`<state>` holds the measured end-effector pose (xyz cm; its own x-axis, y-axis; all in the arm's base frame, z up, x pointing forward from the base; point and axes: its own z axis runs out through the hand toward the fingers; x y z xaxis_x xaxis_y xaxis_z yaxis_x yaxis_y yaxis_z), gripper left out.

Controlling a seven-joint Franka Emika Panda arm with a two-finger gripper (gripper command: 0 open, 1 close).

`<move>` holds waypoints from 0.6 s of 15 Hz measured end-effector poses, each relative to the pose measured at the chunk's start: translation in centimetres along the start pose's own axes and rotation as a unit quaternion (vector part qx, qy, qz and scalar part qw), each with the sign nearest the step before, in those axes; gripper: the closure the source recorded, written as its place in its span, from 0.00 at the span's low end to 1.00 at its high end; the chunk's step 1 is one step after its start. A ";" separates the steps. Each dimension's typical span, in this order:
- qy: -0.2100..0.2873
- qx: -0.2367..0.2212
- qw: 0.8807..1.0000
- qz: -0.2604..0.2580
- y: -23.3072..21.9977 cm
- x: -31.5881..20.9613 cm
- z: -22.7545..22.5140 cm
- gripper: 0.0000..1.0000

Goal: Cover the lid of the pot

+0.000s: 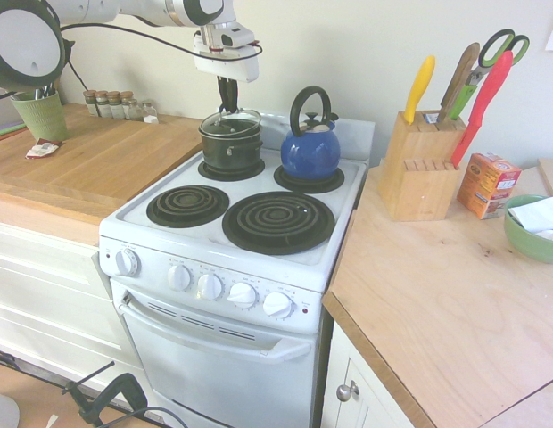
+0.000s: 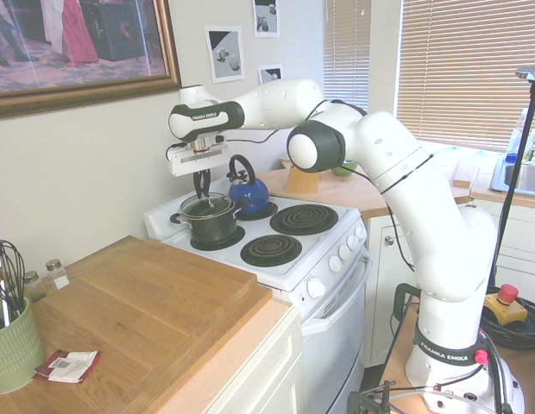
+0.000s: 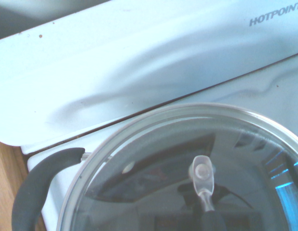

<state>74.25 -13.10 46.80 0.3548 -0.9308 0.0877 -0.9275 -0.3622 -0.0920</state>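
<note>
The dark pot point(image 1: 230, 147) stands on the stove's back left burner. On its rim lies the glass lid point(image 1: 232, 119), slightly tilted. My gripper point(image 1: 227, 105) hangs straight down over the pot's middle, fingers shut on the lid's small knob. The second exterior view shows the same: gripper point(image 2: 202, 191), lid point(image 2: 207, 207), pot point(image 2: 212, 226). In the wrist view the lid point(image 3: 163, 183) fills the lower half, with one black pot handle point(image 3: 38, 187) beside it. Whether the lid sits fully in the rim I cannot tell.
A blue kettle point(image 1: 309, 147) stands close beside the pot on the back right burner. The two front burners point(image 1: 277, 221) are bare. A knife block point(image 1: 419, 165), an orange box point(image 1: 487, 185) and a green bowl point(image 1: 533, 230) stand on the right counter; spice jars point(image 1: 120, 104) on the left.
</note>
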 end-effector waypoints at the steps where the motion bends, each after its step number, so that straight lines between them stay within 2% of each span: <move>1: -0.002 -0.003 1.000 0.000 0.1 0.0 0.1 1.00; 9: -0.011 -0.011 1.000 0.014 0.3 0.2 0.9 1.00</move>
<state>74.13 -13.48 45.87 0.3302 -0.9418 0.0628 -0.9397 -0.3343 -0.0725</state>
